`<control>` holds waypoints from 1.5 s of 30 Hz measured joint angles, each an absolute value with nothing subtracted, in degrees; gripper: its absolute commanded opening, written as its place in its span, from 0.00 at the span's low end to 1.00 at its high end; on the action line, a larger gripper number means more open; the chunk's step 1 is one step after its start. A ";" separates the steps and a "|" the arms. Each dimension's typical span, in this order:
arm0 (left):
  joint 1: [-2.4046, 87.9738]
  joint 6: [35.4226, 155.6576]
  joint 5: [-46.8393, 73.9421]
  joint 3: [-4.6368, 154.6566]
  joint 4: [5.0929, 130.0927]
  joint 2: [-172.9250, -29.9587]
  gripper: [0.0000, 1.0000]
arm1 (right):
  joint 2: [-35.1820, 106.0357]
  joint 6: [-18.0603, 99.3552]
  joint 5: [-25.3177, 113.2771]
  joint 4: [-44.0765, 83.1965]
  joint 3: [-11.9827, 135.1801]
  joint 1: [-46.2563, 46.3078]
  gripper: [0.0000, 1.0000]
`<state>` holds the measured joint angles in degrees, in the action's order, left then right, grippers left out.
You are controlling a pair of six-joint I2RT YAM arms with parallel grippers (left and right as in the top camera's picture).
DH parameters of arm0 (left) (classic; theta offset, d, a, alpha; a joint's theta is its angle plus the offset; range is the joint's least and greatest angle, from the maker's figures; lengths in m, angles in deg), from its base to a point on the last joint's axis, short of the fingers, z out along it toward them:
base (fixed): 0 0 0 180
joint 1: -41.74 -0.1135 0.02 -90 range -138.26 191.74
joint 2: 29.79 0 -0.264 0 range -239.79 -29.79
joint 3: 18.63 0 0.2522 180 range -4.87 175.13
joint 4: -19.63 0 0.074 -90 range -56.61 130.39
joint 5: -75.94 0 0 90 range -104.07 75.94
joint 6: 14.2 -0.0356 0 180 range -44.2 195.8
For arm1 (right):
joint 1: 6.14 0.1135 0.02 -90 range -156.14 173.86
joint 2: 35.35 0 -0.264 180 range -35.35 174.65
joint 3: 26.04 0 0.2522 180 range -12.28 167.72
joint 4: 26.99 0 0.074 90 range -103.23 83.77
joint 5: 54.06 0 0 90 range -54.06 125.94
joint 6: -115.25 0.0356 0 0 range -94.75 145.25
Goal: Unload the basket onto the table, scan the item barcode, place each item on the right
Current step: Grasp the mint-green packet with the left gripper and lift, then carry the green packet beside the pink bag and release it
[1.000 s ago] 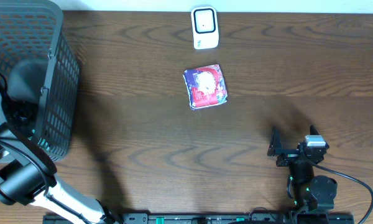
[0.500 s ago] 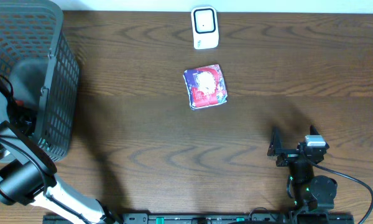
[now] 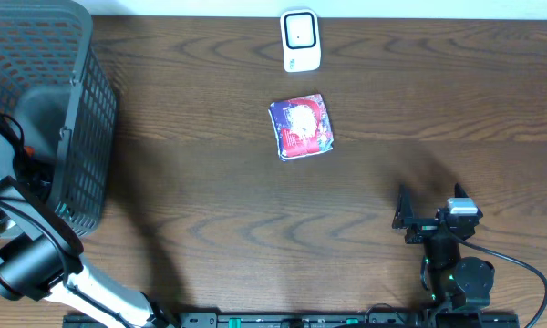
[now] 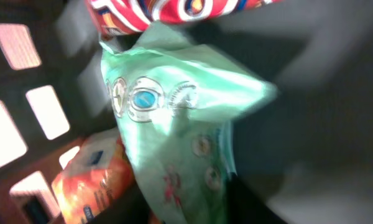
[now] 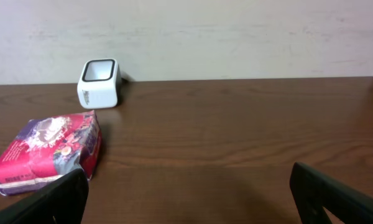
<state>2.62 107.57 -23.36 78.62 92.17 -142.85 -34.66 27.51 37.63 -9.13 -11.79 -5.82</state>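
Several packets carry print: a green packet fills the left wrist view inside the basket, showing round seals and one blue badge, the lettering too blurred to read. An orange packet lies beside it. The left gripper reaches into the basket (whether it grips the green packet I cannot tell). The right gripper hovers well above the table, jaws wide apart and empty. A red packet lies near the white scanner, not touching it
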 measured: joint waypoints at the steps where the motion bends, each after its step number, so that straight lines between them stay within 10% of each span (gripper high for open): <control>1: 2.62 107.57 -23.58 78.05 92.00 -142.85 0.07 | -34.66 27.53 37.63 -9.13 -11.79 -5.82 0.99; 16: 2.67 107.33 -18.77 78.70 92.61 -140.38 0.07 | -34.66 27.51 37.63 -9.13 -11.79 -5.82 0.99; 34: 5.20 104.62 -1.60 80.61 71.21 -104.67 0.07 | -34.66 27.51 37.63 -9.15 -11.79 -5.82 0.99; 45: 23.85 98.02 5.55 80.61 68.35 -97.80 0.07 | -34.66 27.53 37.63 -9.13 -11.79 -5.82 0.99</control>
<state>23.85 98.02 5.55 80.61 68.35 -97.80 -34.66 27.53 37.63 -9.13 -11.79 -5.82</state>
